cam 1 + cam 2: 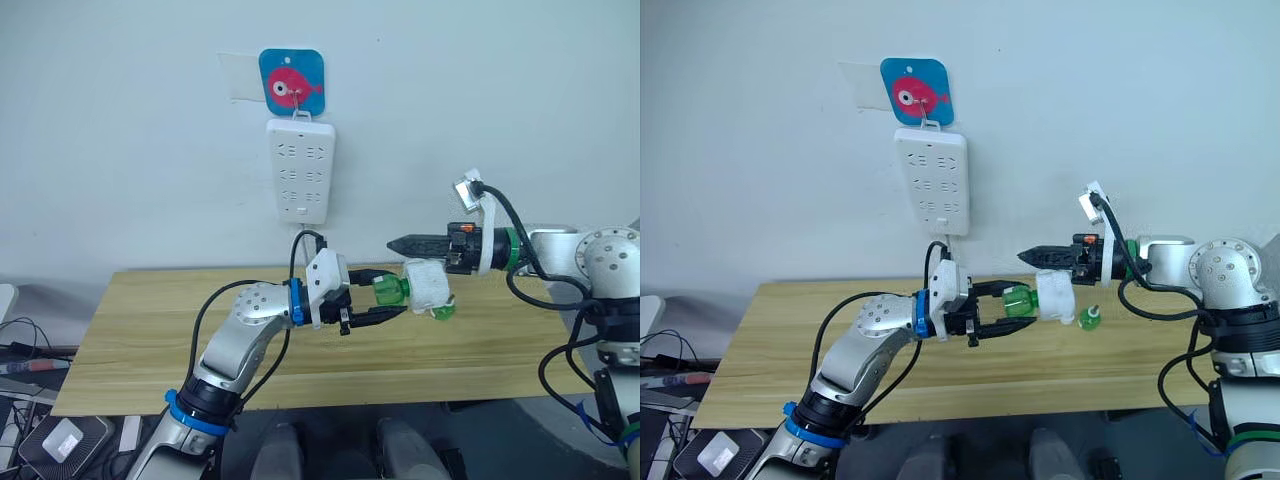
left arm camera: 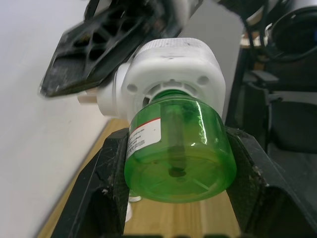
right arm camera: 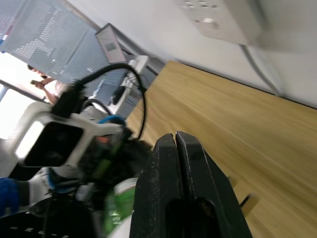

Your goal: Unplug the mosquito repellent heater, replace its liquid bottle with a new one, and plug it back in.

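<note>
**Left wrist view: bottle clamped, the other gripper empty**

Left wrist view puts my left gripper closed on the green bottle, one finger on each flank of it. The bottle's neck sits in the base of the heater. My right gripper shows its fingers pressed together at the tips; the heater hangs just beneath them, and they do not hold it. Both are held in the air above the counter, between the two arms.

My judgement: this is the bottle swap, either unscrewing or seating. To do it well, I would keep both wrists on one axis, turn the bottle rather than the heater, and keep the squeeze light enough that the plastic does not buckle. Any tilt between the two could bind the neck.

A small green-and-white piece stands on the counter near the right arm; I cannot tell what it is. On the wall behind hangs a white power strip under a fish-print hook. Cables and boxes lie on the floor by the counter's left end.
</note>
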